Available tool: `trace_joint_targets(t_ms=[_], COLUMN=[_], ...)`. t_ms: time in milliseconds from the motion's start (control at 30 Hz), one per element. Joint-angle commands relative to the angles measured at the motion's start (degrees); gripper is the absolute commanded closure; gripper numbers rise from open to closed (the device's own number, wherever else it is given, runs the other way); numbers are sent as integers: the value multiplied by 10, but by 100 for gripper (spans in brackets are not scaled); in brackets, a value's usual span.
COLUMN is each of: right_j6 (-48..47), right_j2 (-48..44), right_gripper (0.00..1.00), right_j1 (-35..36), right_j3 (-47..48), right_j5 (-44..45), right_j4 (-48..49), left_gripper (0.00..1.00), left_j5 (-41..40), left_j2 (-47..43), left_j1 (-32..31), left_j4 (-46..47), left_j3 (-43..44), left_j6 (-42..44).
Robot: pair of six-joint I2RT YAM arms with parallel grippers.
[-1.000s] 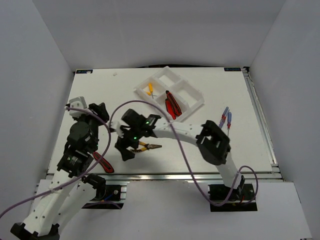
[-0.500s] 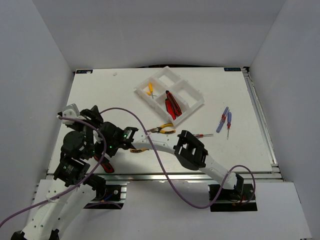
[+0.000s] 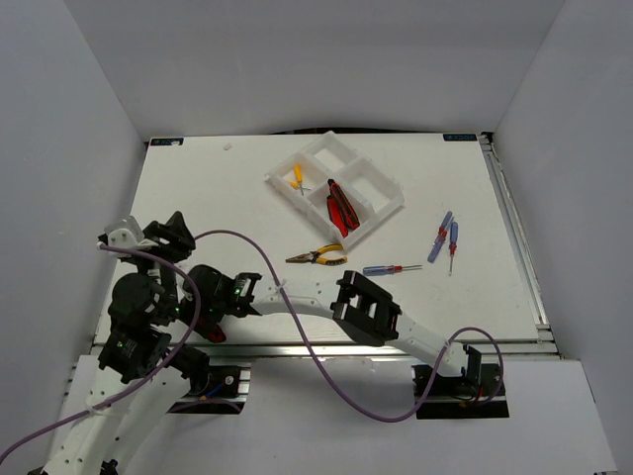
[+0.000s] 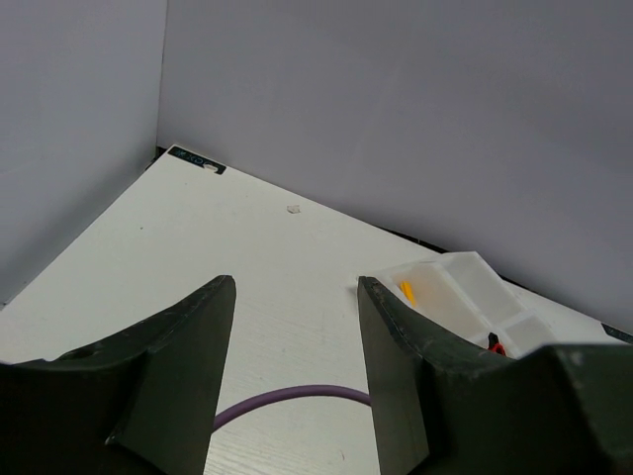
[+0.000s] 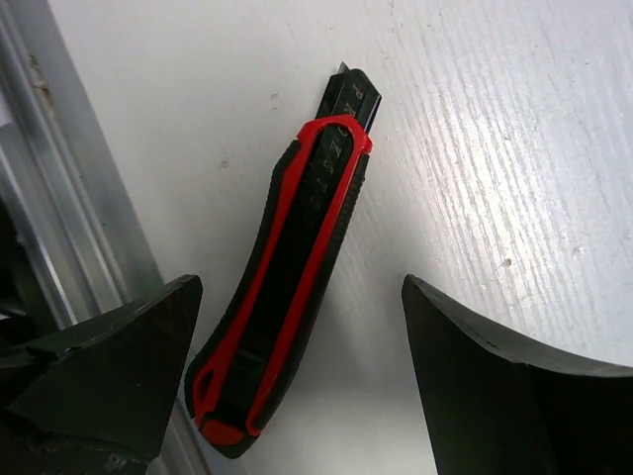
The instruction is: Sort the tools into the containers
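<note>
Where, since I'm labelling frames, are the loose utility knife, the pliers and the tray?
utility knife (image 5: 295,267), right wrist view, mid-handle.
pliers (image 3: 316,257), top view, at the pivot.
tray (image 3: 337,155), top view, bare far compartment.

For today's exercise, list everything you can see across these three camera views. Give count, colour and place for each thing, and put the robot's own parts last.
tray: one, white, four compartments, far middle of the table
tiny tool: one, yellow handle, in the tray's left compartment
utility knives: two, red and black; one in the tray, one on the table by the near left edge
pliers: one visible, yellow handles, on the table in front of the tray
screwdrivers: three, blue and red; one right of the pliers, two farther right
cable: one, purple, looped over the arms
table: one, white
left gripper: black, open, empty
right gripper: black, open, straddling the near knife
</note>
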Motion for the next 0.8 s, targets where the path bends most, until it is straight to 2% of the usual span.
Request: trace_joint_targets(t_ms=[0,300,400,533,700,767], right_j6=[-37,-62,-72,-92,-137,-148], right_j2=[-2,-14,-31,-60,-110,-123], right_gripper=[11,16,23,38,47,54], right_j1=[17,18,13,1,-5,-10], right_j3=[-21,-84,-122,-177,-261,-279], right_j5=[67,74,88,102,123,123], right_j4=[37,40,57,90,150,164], left_gripper=[36,36,36,36,36,36], left_j5=[-8,-11,-12,-13,-21,-28], left_j2=[-3,-5,-4,-4,5,14], left_j1=[1,1,2,2,1,2], left_j4=[-3,-6,-8,-8,-11,-16], left_j3=[-8,-7,-6,-6,-3,-2], left_j6=[8,7,7,6,5,3])
